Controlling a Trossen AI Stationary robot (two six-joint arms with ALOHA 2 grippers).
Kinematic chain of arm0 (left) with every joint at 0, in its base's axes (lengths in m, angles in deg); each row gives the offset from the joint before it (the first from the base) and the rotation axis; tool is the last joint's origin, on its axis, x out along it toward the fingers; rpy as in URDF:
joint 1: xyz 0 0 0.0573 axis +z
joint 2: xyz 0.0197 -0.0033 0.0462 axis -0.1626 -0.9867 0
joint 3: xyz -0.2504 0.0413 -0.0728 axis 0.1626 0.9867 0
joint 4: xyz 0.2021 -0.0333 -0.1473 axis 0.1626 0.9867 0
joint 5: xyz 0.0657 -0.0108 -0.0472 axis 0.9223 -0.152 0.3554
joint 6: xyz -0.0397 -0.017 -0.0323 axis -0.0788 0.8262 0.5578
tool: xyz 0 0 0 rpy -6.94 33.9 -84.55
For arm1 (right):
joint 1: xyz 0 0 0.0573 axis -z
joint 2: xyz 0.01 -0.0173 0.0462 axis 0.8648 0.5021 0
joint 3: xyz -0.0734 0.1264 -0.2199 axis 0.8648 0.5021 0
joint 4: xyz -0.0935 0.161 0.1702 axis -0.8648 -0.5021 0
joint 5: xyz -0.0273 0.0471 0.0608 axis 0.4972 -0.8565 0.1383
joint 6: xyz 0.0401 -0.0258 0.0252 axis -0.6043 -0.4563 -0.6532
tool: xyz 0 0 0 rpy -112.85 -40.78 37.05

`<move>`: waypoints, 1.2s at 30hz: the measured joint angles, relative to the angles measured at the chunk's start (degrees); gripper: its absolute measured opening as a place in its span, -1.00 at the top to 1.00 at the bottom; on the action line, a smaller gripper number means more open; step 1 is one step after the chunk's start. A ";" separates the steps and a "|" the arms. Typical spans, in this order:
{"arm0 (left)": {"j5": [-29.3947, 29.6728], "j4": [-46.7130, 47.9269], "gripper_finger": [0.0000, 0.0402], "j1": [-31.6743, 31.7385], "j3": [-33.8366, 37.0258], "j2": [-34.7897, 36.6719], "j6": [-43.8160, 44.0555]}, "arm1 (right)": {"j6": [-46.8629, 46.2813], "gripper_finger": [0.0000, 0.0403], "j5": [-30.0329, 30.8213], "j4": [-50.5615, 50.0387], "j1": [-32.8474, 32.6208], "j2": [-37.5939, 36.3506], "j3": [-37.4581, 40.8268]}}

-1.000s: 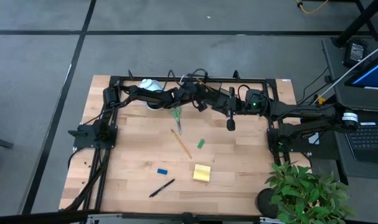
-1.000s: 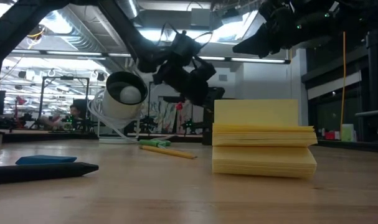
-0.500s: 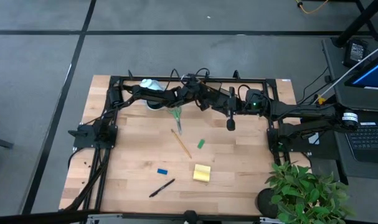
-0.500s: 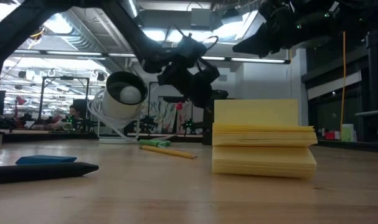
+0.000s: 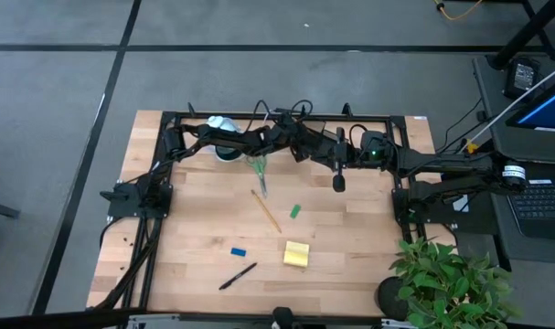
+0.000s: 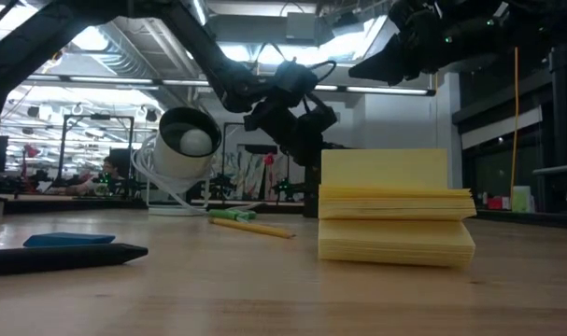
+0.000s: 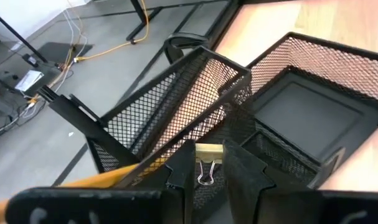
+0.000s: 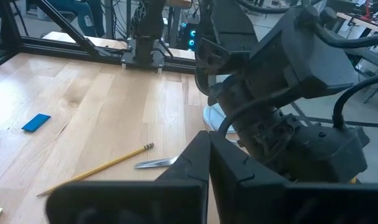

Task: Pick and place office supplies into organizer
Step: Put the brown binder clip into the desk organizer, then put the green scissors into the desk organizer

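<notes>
The right gripper (image 8: pixel 208 163) has its dark fingers pressed together. Beyond it on the wooden table (image 8: pixel 83 106) lie a pencil (image 8: pixel 95 168), a blue eraser (image 8: pixel 36 122) and what may be a scissor blade (image 8: pixel 156 163). The other arm (image 8: pixel 282 118) looms close.

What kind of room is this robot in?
Probably a robotics lab or workshop: a wooden table in a black frame, a laptop beside it, and rows of ceiling lights over cluttered benches behind.

Wooden table (image 5: pixel 186 238): sticky-note pad (image 5: pixel 296 253), pen (image 5: pixel 237 276), eraser (image 5: pixel 238 251).
</notes>
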 joint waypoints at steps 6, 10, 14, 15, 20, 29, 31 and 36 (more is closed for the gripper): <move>-0.02 0.07 0.65 -0.02 0.01 0.00 0.06 | -0.28 0.89 0.00 -0.02 0.00 0.00 0.00; 0.55 0.03 0.58 -0.02 0.01 0.00 0.08 | -0.37 0.91 0.00 -0.04 0.00 0.00 0.00; 0.57 0.03 0.53 -0.02 0.01 0.00 0.04 | -0.39 0.96 -0.02 -0.04 0.00 0.00 0.00; 0.54 0.03 0.52 -0.02 0.01 0.00 0.01 | -0.39 0.97 -0.02 -0.04 0.00 0.00 0.00; 0.21 0.01 0.45 -0.23 0.01 0.00 -0.93 | -0.39 0.94 -0.02 -0.06 0.00 0.00 0.00; 0.70 -0.06 0.44 -2.16 0.01 1.85 -5.98 | -0.39 0.88 -0.02 -0.06 0.00 0.00 0.00; 0.84 1.10 0.46 -3.33 0.01 3.08 -7.64 | -0.42 0.88 -0.02 -0.13 0.00 0.00 0.00; 0.98 6.11 0.50 -6.51 0.03 7.75 -9.87 | -0.39 0.87 -0.03 -0.41 0.02 0.00 0.00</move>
